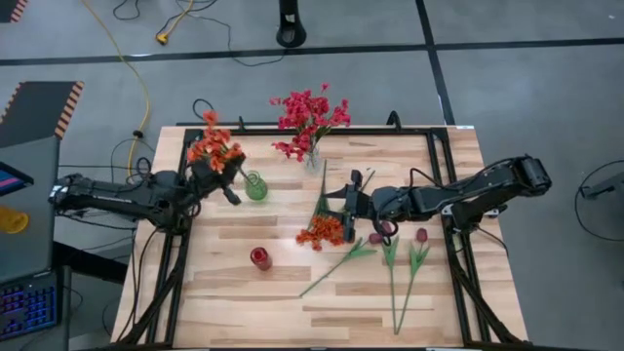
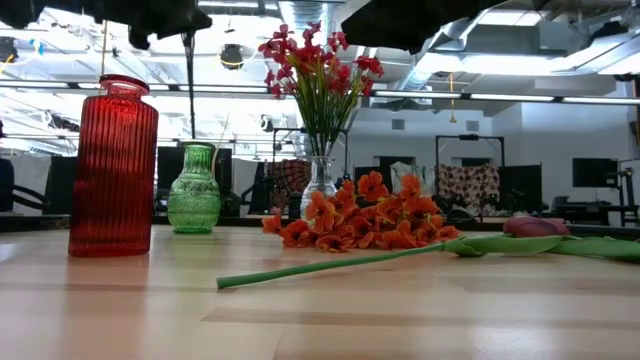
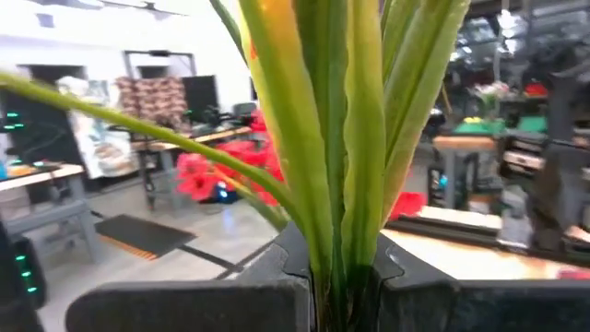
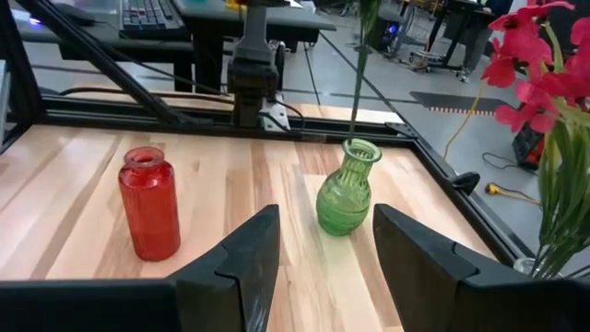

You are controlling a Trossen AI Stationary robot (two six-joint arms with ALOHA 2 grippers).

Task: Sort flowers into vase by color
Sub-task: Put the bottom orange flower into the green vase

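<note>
Orange blossom spray [image 1: 214, 146] held above the table's left rear area, its stem running down into the mouth of the green vase [image 1: 254, 185]; in the right wrist view the thin stem enters the vase neck. Left gripper [image 1: 207, 172] pinched tight on the stems of this spray; the left wrist view shows green stalks clamped between its fingers [image 3: 184, 300].

Second orange spray [image 1: 323, 230] lies flat near the table's centre, stems pointing rearward. Right gripper [image 1: 346, 198] hovers well above those stems with its fingers spread apart, nothing between them; the right wrist view shows the gap open, facing the green vase and the red vase [image 4: 149, 203].

Pink-red blossom spray [image 1: 310, 118] stands upright in the clear glass vase [image 1: 313, 158] at the rear centre. Red vase stands near the front left of centre, well apart from the green one, with nothing in it.

Three dark red tulip buds [image 1: 398, 234] lie on the wooden table [image 1: 244, 302] to the right front, stems trailing toward the front edge.
</note>
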